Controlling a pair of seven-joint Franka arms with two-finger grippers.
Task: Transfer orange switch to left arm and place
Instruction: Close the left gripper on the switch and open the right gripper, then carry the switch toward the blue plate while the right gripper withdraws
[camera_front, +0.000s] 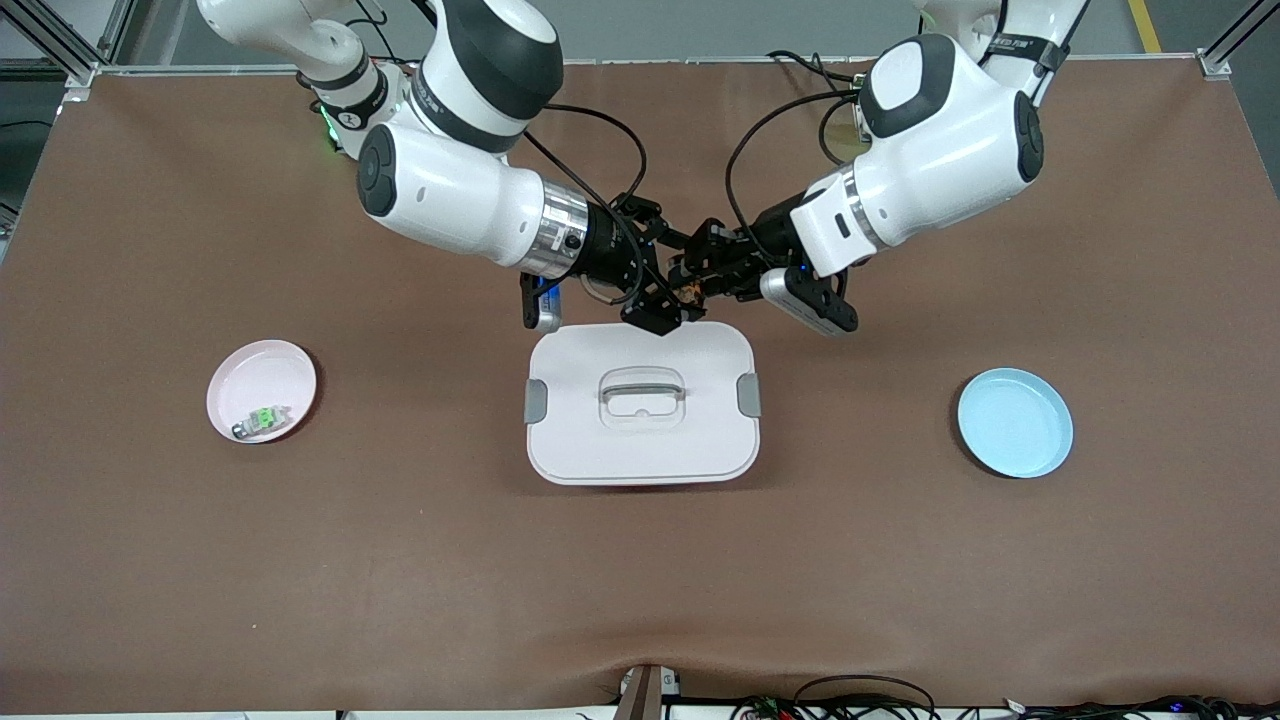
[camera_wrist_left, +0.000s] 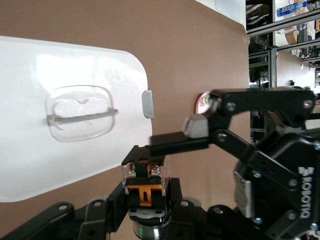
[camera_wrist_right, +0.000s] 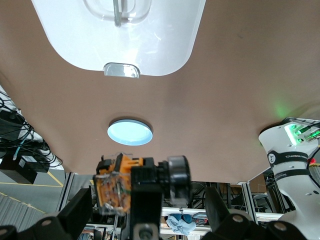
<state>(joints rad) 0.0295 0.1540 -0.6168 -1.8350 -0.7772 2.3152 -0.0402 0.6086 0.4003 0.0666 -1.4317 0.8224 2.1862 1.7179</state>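
The tiny black blocky orange switch (camera_front: 689, 291) with its orange centre is seen in mid-air at the centre of the front view, just above the upper edge of the large white rounded-rectangular plastic box (camera_front: 642, 440). It is clamped between the fingers of the left tool (camera_front: 697, 285), which belongs to the large white left arm (camera_front: 930, 150) reaching in from the upper right of the frame. In the left wrist view the switch (camera_wrist_left: 144, 180) is seen low in the frame, gripped by that tool (camera_wrist_left: 145, 192).

The right tool (camera_front: 668, 283), carried by the large white right arm (camera_front: 450, 195) coming from the upper left of the front view, is met with the left tool over the same edge of the box. Its fingers are spread apart: in the left wrist view one grey-padded finger (camera_wrist_left: 196, 126) is seen lying just above the switch and clear of it, and in the right wrist view the switch (camera_wrist_right: 116, 187) is seen between the opened fingers, low in the frame.

The box is set on the brown table (camera_front: 900, 560) at the middle of the front view, with grey side latches and a recessed top handle (camera_front: 641, 391). A small round pink plate (camera_front: 255, 380) holding a small green-and-grey component (camera_front: 264, 419) lies at the left of the frame, and a small round light-blue plate (camera_front: 1014, 422) at the right.
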